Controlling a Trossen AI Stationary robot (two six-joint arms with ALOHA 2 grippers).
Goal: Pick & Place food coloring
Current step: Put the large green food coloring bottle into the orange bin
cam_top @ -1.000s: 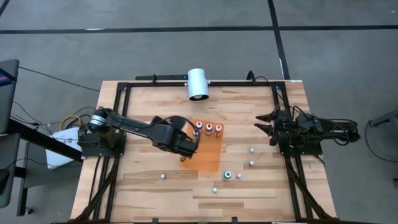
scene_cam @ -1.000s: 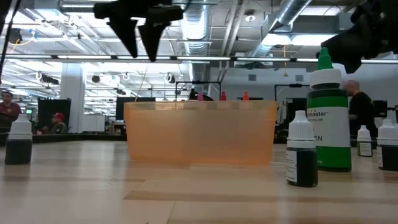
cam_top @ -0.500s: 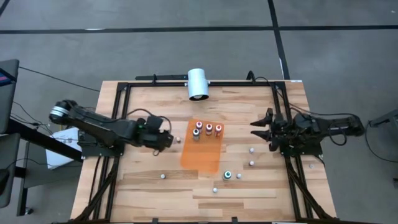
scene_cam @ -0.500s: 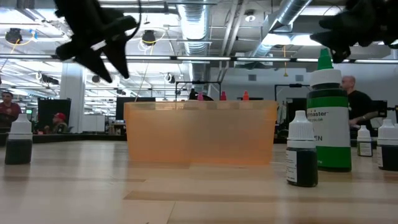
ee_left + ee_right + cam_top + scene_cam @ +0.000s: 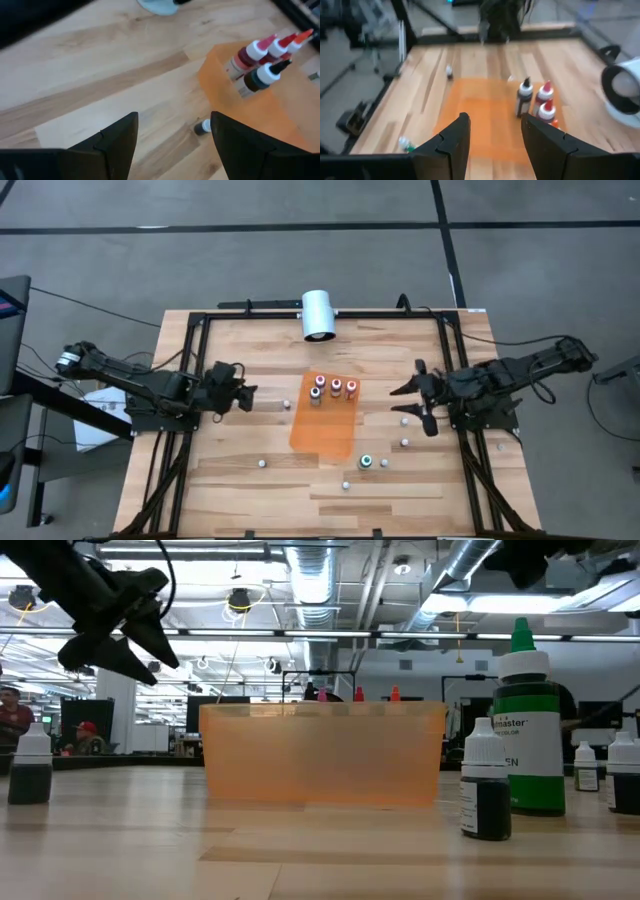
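4 bottles (image 5: 333, 388) stand on the orange tray (image 5: 325, 432); about 6 remain loose. Left gripper (image 5: 243, 395) and right gripper (image 5: 408, 398) hover open, empty.

grey floor (image 5: 300, 260), exposed ceiling ducts (image 5: 330, 570), strip lights

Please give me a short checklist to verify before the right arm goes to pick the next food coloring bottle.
1. Right gripper empty with fingers apart: ok.
2. Left gripper empty, waiting beside the table's left frame: ok.
3. Loose bottle near the right gripper standing free, another close by but not touching: ok.
4. Orange tray has bare floor left for more bottles: ok.
5. Four bottles already in the tray upright at its far end: ok.
6. Whether the right gripper is lined up over a bottle: cannot tell.
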